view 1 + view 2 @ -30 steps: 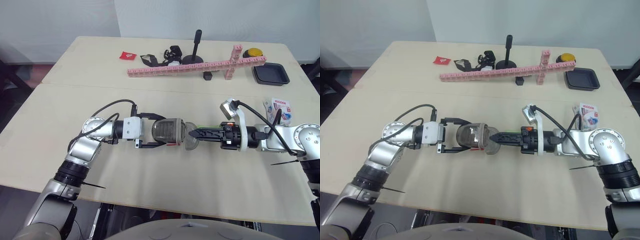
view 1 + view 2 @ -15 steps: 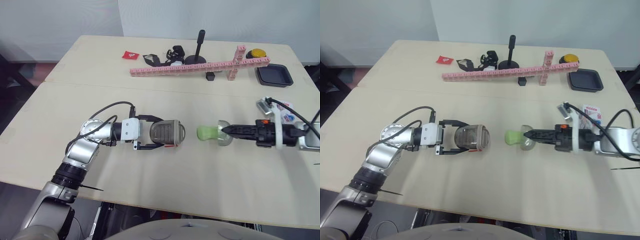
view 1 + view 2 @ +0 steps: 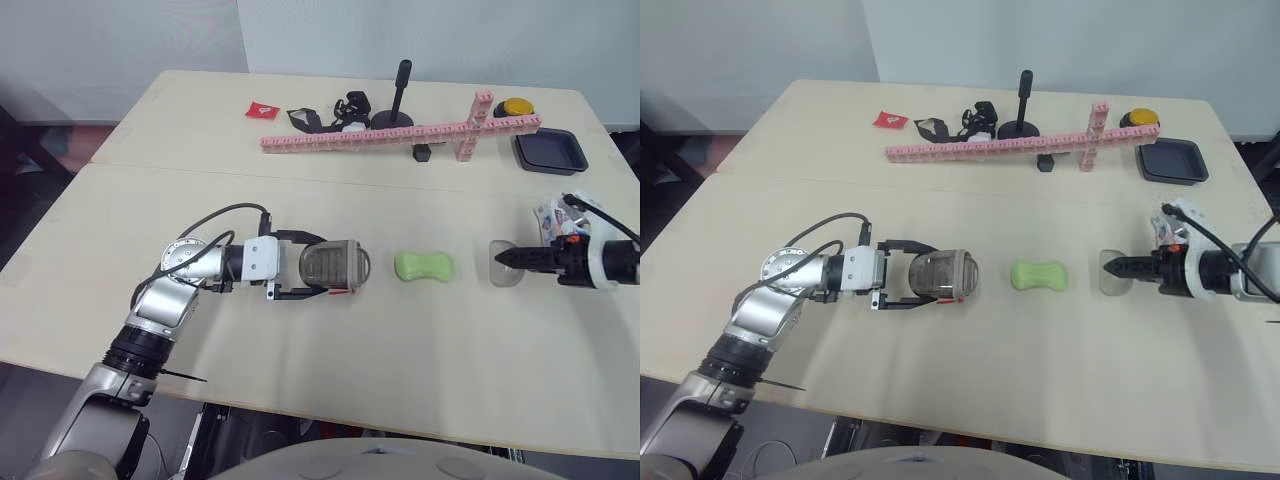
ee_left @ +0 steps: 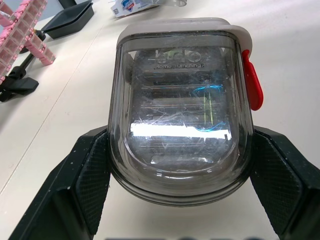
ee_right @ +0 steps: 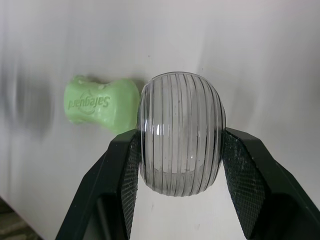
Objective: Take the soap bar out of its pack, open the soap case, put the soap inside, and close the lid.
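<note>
Already unpacked, soap bar [image 3: 423, 266] lies loose; left end effector [image 3: 335, 266] clamps soap case [image 4: 182, 100], right end effector [image 3: 1118, 265] clamps clear ribbed piece [image 5: 181, 132]; insertion, closing remain.

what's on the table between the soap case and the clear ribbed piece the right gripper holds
The green soap bar, lying flat on the table, apart from both the soap case and the clear ribbed piece. Both eye views show it.

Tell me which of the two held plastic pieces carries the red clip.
The smoky grey case in the left claw: a red clip sits on its side. The piece in the right claw is clear and ribbed, with no clip.
</note>
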`<action>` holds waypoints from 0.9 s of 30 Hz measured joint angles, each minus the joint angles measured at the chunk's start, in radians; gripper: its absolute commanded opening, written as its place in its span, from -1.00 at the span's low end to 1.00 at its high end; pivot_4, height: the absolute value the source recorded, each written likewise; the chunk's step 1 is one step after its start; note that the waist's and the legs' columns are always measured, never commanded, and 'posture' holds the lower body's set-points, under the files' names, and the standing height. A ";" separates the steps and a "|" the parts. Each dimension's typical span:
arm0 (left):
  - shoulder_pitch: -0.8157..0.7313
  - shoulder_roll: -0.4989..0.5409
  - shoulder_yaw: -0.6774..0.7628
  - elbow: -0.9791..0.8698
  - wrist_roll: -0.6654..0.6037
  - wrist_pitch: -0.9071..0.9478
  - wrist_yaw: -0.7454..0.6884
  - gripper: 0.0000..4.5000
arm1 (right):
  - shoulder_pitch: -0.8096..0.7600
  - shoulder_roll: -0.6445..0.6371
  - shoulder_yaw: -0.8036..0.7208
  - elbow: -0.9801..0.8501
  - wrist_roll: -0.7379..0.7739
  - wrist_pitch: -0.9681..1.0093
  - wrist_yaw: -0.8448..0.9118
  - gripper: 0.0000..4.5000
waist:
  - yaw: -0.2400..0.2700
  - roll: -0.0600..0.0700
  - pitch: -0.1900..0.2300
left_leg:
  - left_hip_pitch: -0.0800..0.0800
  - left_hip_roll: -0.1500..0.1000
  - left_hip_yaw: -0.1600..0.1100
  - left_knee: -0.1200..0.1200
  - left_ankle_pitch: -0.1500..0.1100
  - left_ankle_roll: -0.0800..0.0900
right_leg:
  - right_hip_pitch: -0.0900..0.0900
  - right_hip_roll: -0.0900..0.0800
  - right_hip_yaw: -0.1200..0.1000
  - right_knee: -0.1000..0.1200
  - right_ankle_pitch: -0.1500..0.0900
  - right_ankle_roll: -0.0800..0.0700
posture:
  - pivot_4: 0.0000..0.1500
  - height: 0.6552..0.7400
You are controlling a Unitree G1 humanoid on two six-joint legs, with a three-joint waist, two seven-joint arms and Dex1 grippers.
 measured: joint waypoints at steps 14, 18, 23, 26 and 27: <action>0.003 0.002 0.000 -0.001 0.001 0.000 0.003 0.54 | -0.058 0.108 -0.014 0.000 -0.281 0.061 0.075 0.35 | 0.001 0.000 0.000 | 0.001 0.000 0.000 0.000 0.000 0.000 | 0.000 0.000 0.000 0.001 0.000 0.000 | 1.00 0.84; 0.004 0.004 0.000 -0.001 0.001 0.000 0.003 0.54 | -0.063 0.143 -0.022 0.001 -0.325 0.091 0.090 0.98 | 0.002 0.000 0.000 | 0.001 0.000 0.000 0.000 0.000 0.000 | 0.000 0.000 0.000 0.002 0.000 0.000 | 1.00 0.84; 0.004 0.008 0.000 -0.001 0.001 0.000 0.003 0.54 | -0.065 0.147 -0.055 -0.003 -0.363 0.116 0.122 0.99 | 0.005 0.000 0.000 | 0.001 0.000 0.000 0.000 0.000 0.000 | 0.000 0.000 0.000 0.002 0.000 0.000 | 1.00 0.84; 0.004 0.008 0.000 -0.001 0.001 0.000 0.003 0.54 | -0.065 0.155 -0.069 -0.025 -0.384 0.094 0.161 0.99 | 0.003 0.000 0.000 | 0.001 0.000 0.001 0.000 0.000 0.000 | -0.001 0.000 0.000 0.003 0.000 0.000 | 1.00 0.84; 0.004 0.008 0.000 -0.001 0.001 0.000 0.003 0.54 | -0.064 0.156 -0.071 -0.042 -0.400 0.069 0.183 0.99 | 0.003 0.000 0.000 | 0.001 0.000 0.001 0.000 0.000 0.000 | -0.001 0.000 0.000 0.004 0.000 0.000 | 1.00 0.84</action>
